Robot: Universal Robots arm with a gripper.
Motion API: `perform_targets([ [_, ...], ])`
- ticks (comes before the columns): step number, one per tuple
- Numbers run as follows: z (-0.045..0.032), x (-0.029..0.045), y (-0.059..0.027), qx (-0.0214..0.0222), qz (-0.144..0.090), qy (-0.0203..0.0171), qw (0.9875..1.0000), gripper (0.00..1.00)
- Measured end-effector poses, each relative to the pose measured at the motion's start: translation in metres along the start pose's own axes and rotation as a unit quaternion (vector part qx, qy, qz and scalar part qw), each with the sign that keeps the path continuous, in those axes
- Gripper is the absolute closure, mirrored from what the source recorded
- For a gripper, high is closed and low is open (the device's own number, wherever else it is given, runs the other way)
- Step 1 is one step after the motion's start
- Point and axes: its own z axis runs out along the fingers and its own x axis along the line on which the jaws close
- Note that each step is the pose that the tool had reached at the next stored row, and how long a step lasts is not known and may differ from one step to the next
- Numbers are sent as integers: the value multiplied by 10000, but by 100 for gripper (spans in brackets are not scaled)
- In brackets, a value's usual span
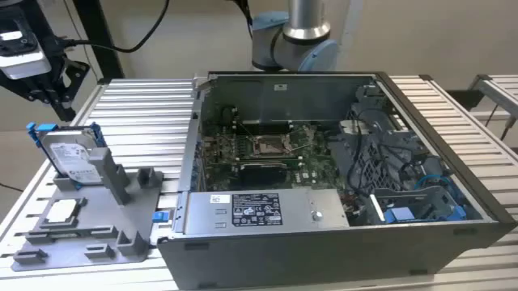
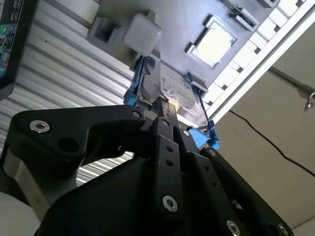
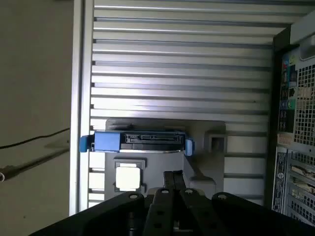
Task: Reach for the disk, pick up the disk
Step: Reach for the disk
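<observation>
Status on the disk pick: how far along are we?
Done: nothing yet. The disk stands upright in its grey holder, untouched. In hand: the reach. The gripper hangs above the disk, apart from it, shut and empty. Left: closing the gap, the grasp and the lift.

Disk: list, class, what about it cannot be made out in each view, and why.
Exterior view: the grey holder hides the lower part of the disk.
Second wrist view: the tool covers part of the disk.
First wrist view: the disk shows edge-on, so its label face is hidden.
</observation>
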Motion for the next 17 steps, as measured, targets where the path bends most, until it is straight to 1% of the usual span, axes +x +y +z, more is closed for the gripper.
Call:
perform_targets([
  [13,0,0,0,0,0,0,10000,100],
  [17,3,11,34,0,0,0,10000,100],
])
